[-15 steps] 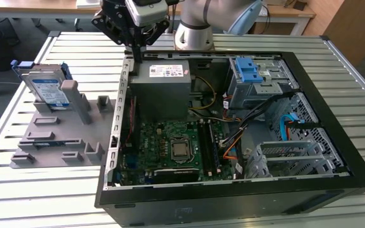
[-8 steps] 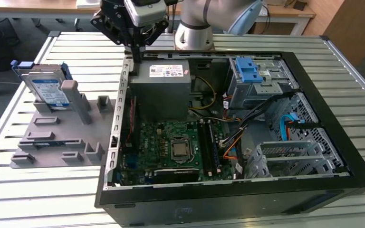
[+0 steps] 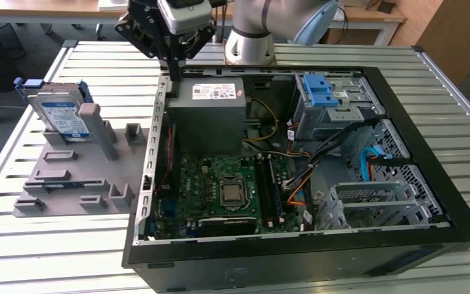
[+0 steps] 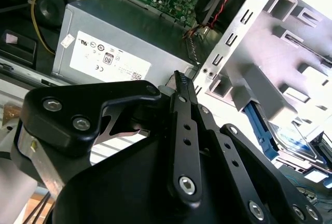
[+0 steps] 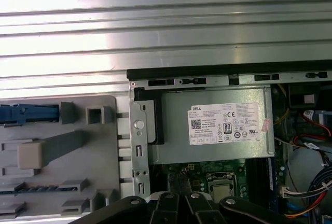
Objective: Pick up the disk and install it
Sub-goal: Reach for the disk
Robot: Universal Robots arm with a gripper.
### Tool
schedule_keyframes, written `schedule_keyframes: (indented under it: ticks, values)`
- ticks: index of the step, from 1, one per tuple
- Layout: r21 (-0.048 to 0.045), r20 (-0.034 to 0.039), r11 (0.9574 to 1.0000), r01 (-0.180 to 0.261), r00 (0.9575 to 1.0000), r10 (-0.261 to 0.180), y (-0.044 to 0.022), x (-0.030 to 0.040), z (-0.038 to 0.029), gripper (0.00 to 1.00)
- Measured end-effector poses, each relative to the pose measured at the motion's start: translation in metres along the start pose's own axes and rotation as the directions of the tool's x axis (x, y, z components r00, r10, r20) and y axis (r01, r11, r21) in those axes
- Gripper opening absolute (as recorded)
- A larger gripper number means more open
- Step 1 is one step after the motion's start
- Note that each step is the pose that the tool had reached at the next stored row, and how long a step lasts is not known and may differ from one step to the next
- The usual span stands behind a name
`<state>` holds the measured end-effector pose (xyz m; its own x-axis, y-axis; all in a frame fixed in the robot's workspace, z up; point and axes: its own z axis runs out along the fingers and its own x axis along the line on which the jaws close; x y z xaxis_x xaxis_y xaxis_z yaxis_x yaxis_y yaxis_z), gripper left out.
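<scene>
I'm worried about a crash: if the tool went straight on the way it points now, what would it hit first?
Probably the computer case's wall beside the power supply: in the exterior view the tool hangs over that edge. Depth is unclear, so it might land on the power supply itself.

Silver metal disk (image 3: 62, 116) in blue plastic; shiny ribbed metal table (image 3: 447, 86); matt grey fixture (image 3: 88, 177).
</scene>
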<state>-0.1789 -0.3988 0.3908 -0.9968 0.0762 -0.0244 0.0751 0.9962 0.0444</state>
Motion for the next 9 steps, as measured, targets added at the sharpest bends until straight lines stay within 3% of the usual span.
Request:
schedule_keyframes:
  ticks: [9]
  values:
    - [0.0000, 0.0000, 1.0000, 0.000, 1.0000, 0.000, -0.0002, 0.0020, 0.0001, 0.11]
